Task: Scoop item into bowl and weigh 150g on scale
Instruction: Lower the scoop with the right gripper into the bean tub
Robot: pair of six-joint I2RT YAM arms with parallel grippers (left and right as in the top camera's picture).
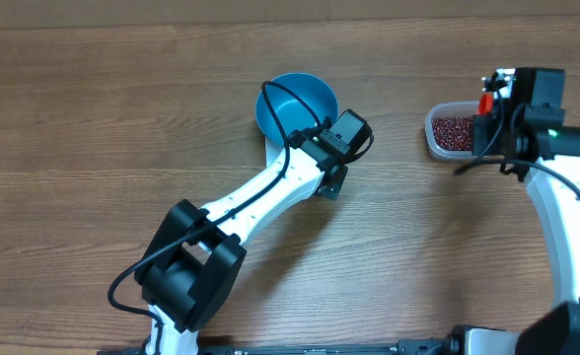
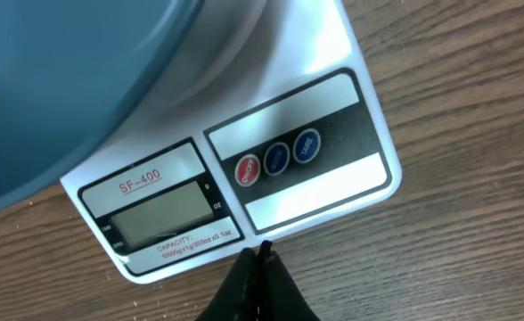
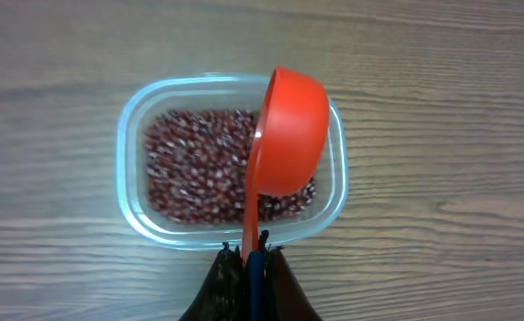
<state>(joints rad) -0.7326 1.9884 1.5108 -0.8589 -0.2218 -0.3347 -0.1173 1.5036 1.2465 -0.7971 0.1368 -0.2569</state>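
The blue bowl (image 1: 297,106) sits on the white scale (image 2: 244,178), and its rim (image 2: 66,80) overhangs the scale's top. My left gripper (image 2: 264,254) is shut and empty, its tips just off the scale's front edge, below the display. In the overhead view the left gripper (image 1: 331,183) is beside the bowl and the arm hides the scale. My right gripper (image 3: 253,257) is shut on the handle of a red scoop (image 3: 289,134). The scoop is tilted on its side over the right part of the red-brown beans (image 3: 191,165).
The beans lie in a clear plastic tub (image 3: 128,178) on the wooden table, at the right in the overhead view (image 1: 436,138). The right arm (image 1: 566,207) runs down the right edge. The left arm (image 1: 251,202) crosses the middle of the table diagonally.
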